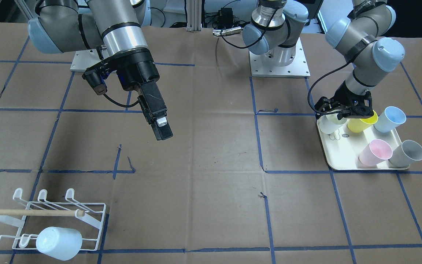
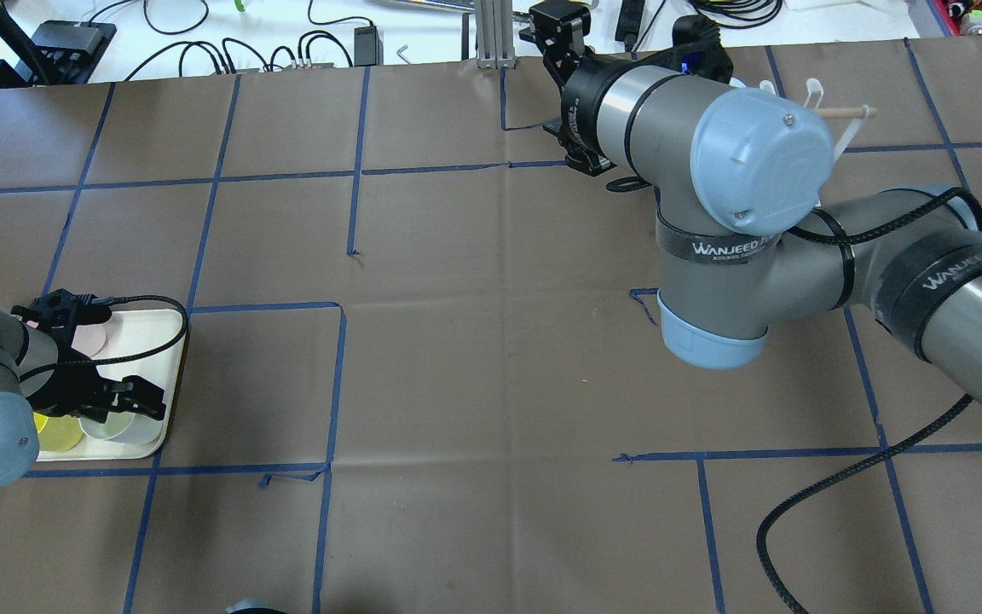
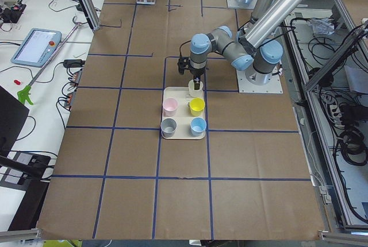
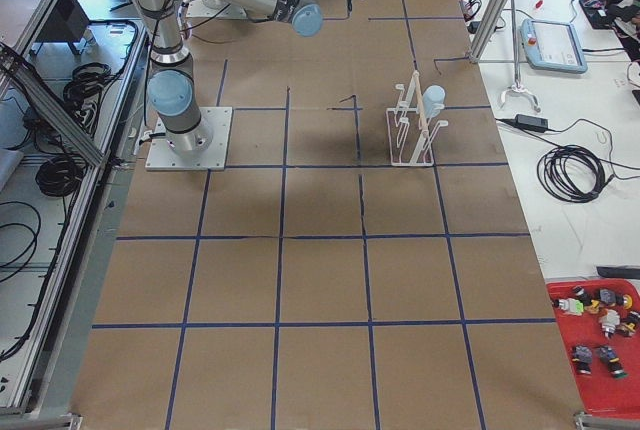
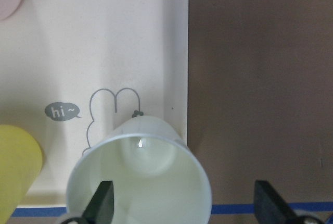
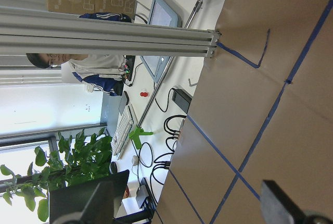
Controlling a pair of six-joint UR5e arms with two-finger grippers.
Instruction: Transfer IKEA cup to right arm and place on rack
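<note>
A white IKEA cup (image 5: 140,177) stands mouth up on the corner of a cream tray (image 5: 104,36) with a rabbit drawing. My left gripper (image 5: 187,203) is open and low over it, with one finger inside the cup and the other outside its wall. This also shows in the front view, with the left gripper (image 1: 339,116) on the white cup (image 1: 329,126). My right gripper (image 1: 161,128) is open and empty, held in the air over the middle of the table. The white wire rack (image 1: 90,216) stands at the table's near corner with a pale blue cup (image 1: 59,242) on it.
The tray's rim (image 1: 343,167) also holds a yellow cup (image 1: 361,124) right beside the left gripper, a blue cup (image 1: 390,119), a pink cup (image 1: 376,152) and a grey cup (image 1: 408,154). Brown paper with blue tape lines covers the table (image 1: 211,183).
</note>
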